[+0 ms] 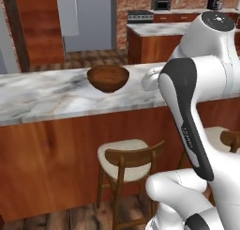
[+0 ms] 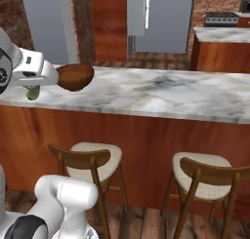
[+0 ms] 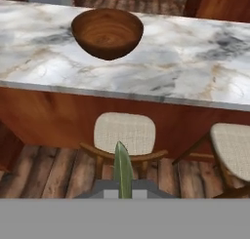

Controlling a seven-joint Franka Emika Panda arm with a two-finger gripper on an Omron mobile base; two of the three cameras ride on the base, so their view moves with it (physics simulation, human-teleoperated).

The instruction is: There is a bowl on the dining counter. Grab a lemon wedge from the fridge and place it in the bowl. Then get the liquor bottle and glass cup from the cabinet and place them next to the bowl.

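Note:
The dark reddish-brown bowl [image 1: 108, 77] [image 2: 74, 76] [image 3: 107, 32] stands on the marble top of the dining counter [image 1: 42, 95] [image 2: 161, 94] [image 3: 195, 62]. My gripper [image 3: 124, 191] [image 2: 32, 89] is shut on the lemon wedge [image 3: 123, 169] [image 2: 33, 93], a thin yellow-green piece sticking out between the fingertips. The hand hovers on the near side of the counter, over a stool, short of the bowl and pointing toward it. The grey fridge [image 1: 91, 22] [image 2: 163, 18] stands across the floor behind the counter. The liquor bottle, glass cup and cabinet are out of view.
Two wooden stools with cream seats [image 2: 93, 155] [image 2: 202, 167] stand against the counter's wood front [image 1: 51, 154]. A second marble counter [image 1: 154, 29] and a stove with a microwave [image 1: 161, 4] lie further back.

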